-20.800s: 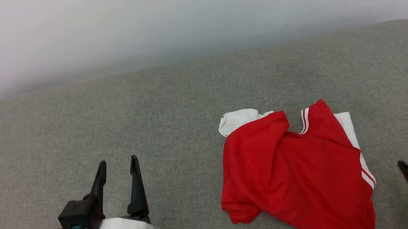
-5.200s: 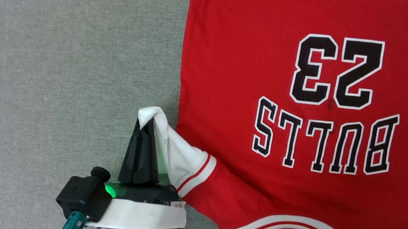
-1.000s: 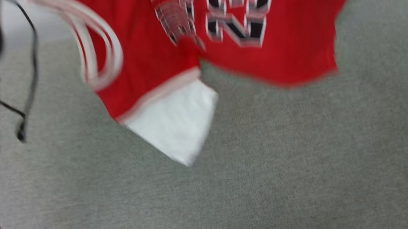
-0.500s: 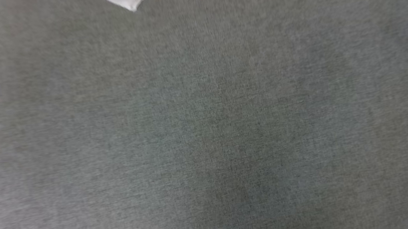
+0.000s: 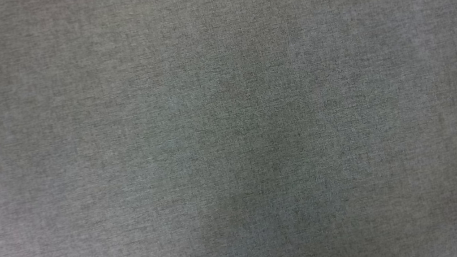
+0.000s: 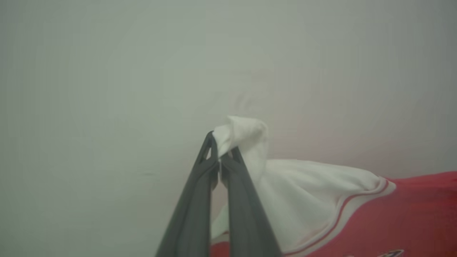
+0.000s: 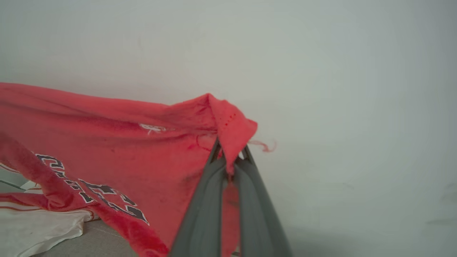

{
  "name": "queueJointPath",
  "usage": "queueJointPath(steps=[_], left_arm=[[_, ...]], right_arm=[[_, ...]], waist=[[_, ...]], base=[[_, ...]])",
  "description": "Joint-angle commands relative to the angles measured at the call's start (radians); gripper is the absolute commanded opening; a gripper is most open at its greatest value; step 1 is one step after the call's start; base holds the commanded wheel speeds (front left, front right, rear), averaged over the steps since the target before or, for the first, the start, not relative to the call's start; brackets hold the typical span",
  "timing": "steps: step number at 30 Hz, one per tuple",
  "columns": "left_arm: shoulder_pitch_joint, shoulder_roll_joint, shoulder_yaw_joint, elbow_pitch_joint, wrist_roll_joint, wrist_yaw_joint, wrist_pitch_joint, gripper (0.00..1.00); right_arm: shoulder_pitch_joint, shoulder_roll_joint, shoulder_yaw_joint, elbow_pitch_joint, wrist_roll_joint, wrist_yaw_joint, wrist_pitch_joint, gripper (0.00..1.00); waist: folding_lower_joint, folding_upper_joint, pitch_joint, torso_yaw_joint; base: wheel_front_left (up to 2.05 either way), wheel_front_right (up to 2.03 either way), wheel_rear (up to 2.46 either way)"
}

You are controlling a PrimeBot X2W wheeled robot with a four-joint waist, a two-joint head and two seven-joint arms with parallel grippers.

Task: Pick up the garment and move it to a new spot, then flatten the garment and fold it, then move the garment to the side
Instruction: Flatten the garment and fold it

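The head view looks down on a grey fabric surface [image 5: 228,128], slightly blurred, with a soft darker patch around its middle and lower part whose source cannot be made out.

In the left wrist view, the left hand [image 6: 220,150] has its two dark fingers pressed together on a bunched white sleeve [image 6: 307,192] of a red basketball jersey [image 6: 410,214]. A tuft of white cloth sticks out past the fingertips and covers part of the right-side tip. The sleeve ends in a red-and-white striped band where it joins the red body, which is cut off at the right and bottom edges. Behind it is a pale wall [image 6: 107,71]; the whole view is hazy.

In the right wrist view, the right hand [image 7: 230,150] pinches a folded corner of the jersey [image 7: 125,150], and the red cloth drapes over and between the fingers, hiding the contact itself. A loose thread [image 7: 266,144] trails from that corner. The jersey hangs away to the left, partly held up off the grey surface [image 7: 96,242], with black, white-edged lettering [image 7: 107,200] crumpled in the folds and too broken up to read. A white sleeve [image 7: 35,225] shows at the lower left, cut off by the edge; whether it touches the surface cannot be told.
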Motion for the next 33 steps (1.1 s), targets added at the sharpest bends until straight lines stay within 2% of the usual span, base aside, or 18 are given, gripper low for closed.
queueJointPath(steps=[1,9,14,20,27,33], left_arm=[[0.029,-0.009,0.003,0.021,-0.014,-0.010,-0.016,0.00],[0.222,-0.055,0.003,0.108,-0.084,-0.055,-0.056,0.00],[0.425,-0.069,0.003,0.118,-0.126,-0.072,-0.080,0.00],[0.721,-0.050,0.005,0.072,-0.155,-0.071,-0.093,0.00],[1.081,-0.016,0.017,-0.081,-0.181,-0.004,-0.088,0.00],[1.400,0.034,0.074,-0.323,-0.242,0.101,-0.055,0.00]], right_arm=[[0.018,-0.004,0.022,0.022,0.016,-0.001,-0.013,0.00],[0.173,-0.045,0.154,0.071,0.112,-0.001,-0.035,0.00],[0.341,-0.091,0.233,0.058,0.191,-0.001,-0.049,0.00],[0.574,-0.143,0.307,0.007,0.278,-0.002,-0.067,0.00],[0.831,-0.196,0.341,-0.078,0.335,-0.002,-0.064,0.00],[1.039,-0.223,0.301,-0.178,0.358,-0.002,-0.047,0.00]], waist=[[-0.0002,-0.0001,-0.010,0.007],[-0.0002,-0.0001,-0.119,0.050],[-0.0002,-0.0001,-0.233,0.076],[-0.0002,-0.0001,-0.369,0.084],[-0.0002,-0.0001,-0.505,0.088],[-0.0002,-0.0001,-0.588,0.075]], base=[[0.00,0.00,0.00],[0.00,0.00,0.00],[0.00,0.00,0.00],[0.00,0.00,0.00],[0.00,0.00,0.00],[0.00,0.00,0.00]])
